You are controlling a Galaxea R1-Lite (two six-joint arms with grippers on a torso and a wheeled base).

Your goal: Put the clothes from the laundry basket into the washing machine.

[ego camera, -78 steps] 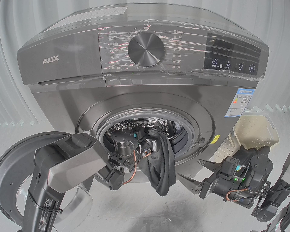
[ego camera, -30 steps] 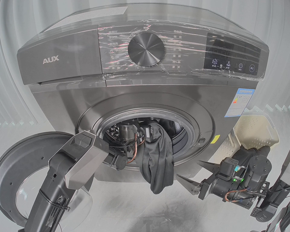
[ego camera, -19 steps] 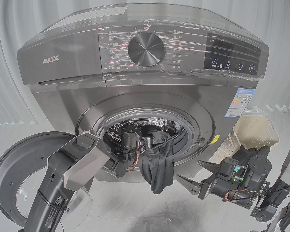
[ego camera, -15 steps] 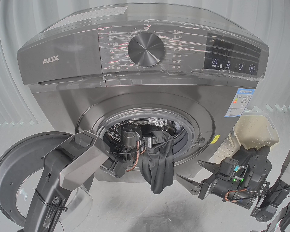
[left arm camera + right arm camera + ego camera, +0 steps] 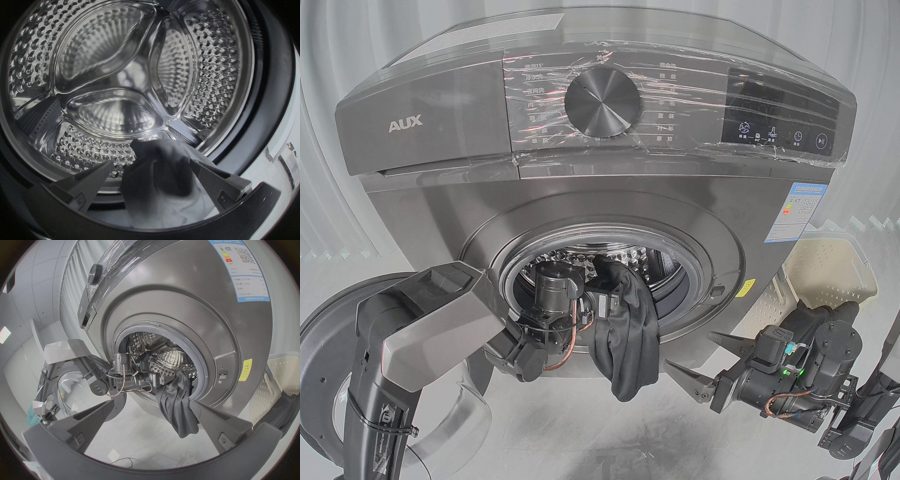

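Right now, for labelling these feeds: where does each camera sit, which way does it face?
Head view: on the head, facing forward-down at the washing machine; left arm, right arm show.
Left wrist view: at the door opening, facing into the drum; open left tool shows.
Right wrist view: beside the laundry basket, facing the machine's front; open right tool shows.
All share the dark garment hanging over the door rim.

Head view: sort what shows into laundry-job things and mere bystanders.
Job: grey front-loading washing machine, dark grey garment hanging over its rim, cream perforated laundry basket, dark clothes inside it, open left gripper.
Bystanders: blue-and-white energy label, yellow sticker, clear plastic film.
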